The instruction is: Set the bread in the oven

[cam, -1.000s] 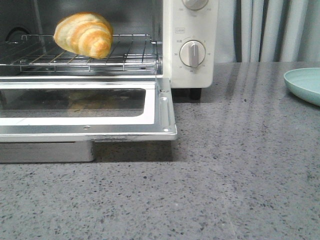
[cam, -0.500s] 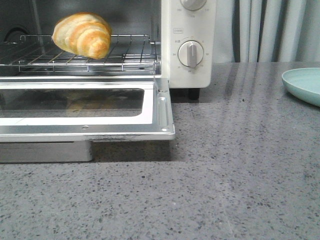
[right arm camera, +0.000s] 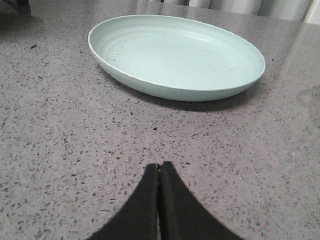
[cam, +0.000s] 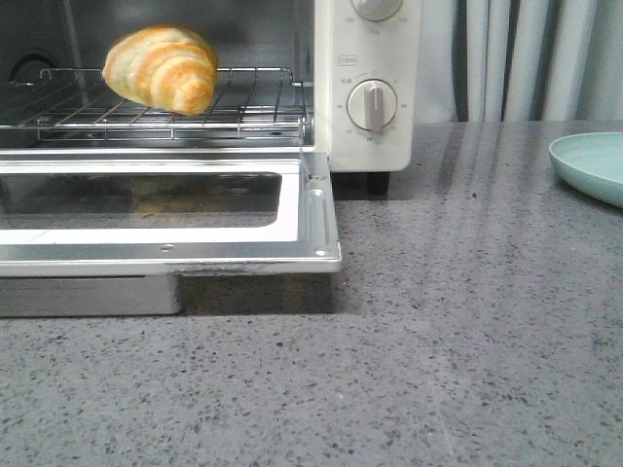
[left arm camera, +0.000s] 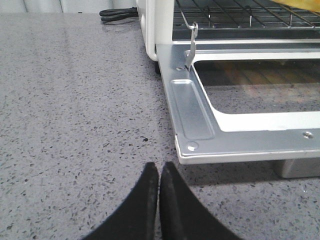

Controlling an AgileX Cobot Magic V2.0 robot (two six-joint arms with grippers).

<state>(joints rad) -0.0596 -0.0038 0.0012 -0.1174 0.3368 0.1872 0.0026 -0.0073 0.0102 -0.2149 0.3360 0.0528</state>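
Observation:
The golden-brown croissant (cam: 162, 68) lies on the wire rack (cam: 243, 107) inside the cream-white oven (cam: 331, 126). The oven's glass door (cam: 311, 224) hangs open and flat. In the left wrist view, my left gripper (left arm camera: 159, 167) is shut and empty above the counter, just off the open door's front corner (left arm camera: 190, 147). In the right wrist view, my right gripper (right arm camera: 159, 166) is shut and empty above the counter, short of the pale green plate (right arm camera: 175, 55). Neither gripper shows in the front view.
The empty pale green plate (cam: 589, 165) sits at the right edge of the grey speckled counter. Dial knobs (cam: 373, 105) are on the oven's right panel. A black cable (left arm camera: 117, 13) lies behind the oven. Curtains hang behind the counter.
The front view has shifted slightly between one second ago and half a second ago. The croissant, door and plate have not moved since.

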